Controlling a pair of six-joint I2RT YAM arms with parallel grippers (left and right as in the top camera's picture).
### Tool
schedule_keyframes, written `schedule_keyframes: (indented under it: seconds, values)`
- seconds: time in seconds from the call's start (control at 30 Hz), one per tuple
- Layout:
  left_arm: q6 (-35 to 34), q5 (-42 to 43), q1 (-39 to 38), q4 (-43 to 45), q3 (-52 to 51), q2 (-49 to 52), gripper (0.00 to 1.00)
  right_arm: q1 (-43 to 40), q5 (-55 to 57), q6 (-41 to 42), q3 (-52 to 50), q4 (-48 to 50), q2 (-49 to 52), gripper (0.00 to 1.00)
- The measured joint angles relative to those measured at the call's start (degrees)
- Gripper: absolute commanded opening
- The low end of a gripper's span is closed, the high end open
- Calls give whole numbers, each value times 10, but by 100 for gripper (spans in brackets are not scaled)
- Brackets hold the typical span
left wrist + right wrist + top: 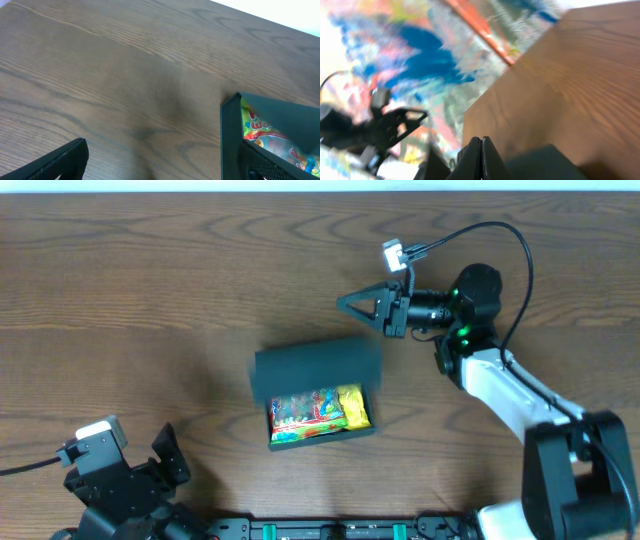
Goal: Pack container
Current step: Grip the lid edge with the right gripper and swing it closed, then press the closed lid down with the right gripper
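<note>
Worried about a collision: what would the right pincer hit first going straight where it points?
Probably nothing: the shut right pincer aims over the brown wooden table, passing behind the dark teal-black cardboard box; height unclear.

The container [322, 438] sits at the middle of the table [120, 280], snack packets [320, 410] inside it. The right gripper [343, 301] hangs just behind, to the right; the left gripper [168, 463] is well apart, front-left.
</note>
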Motion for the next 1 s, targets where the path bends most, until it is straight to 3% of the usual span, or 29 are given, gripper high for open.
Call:
schedule_keyframes:
  seconds: [0.37, 0.43, 0.53, 0.67, 0.73, 0.87, 1.0]
  values:
    - [0, 0, 0, 0, 0, 0, 95, 15, -24, -32, 1, -49, -97, 1]
    - [0, 0, 0, 0, 0, 0, 95, 17, -25, -59, 2, -113, -112, 2]
    - [0, 0, 0, 0, 0, 0, 95, 32, -8, -144, 7, -313, -141, 2]
    - [0, 0, 0, 1, 0, 0, 95, 83, 138, -264, 9, -625, -179, 3]
    - [0, 0, 0, 0, 0, 0, 95, 116, 246, -305, 6, -722, -189, 2]
    - [0, 0, 0, 0, 0, 0, 95, 162, 372, -345, 2, -775, -190, 3]
    - [0, 0, 0, 0, 0, 0, 95, 207, 450, -356, -23, -730, -185, 8]
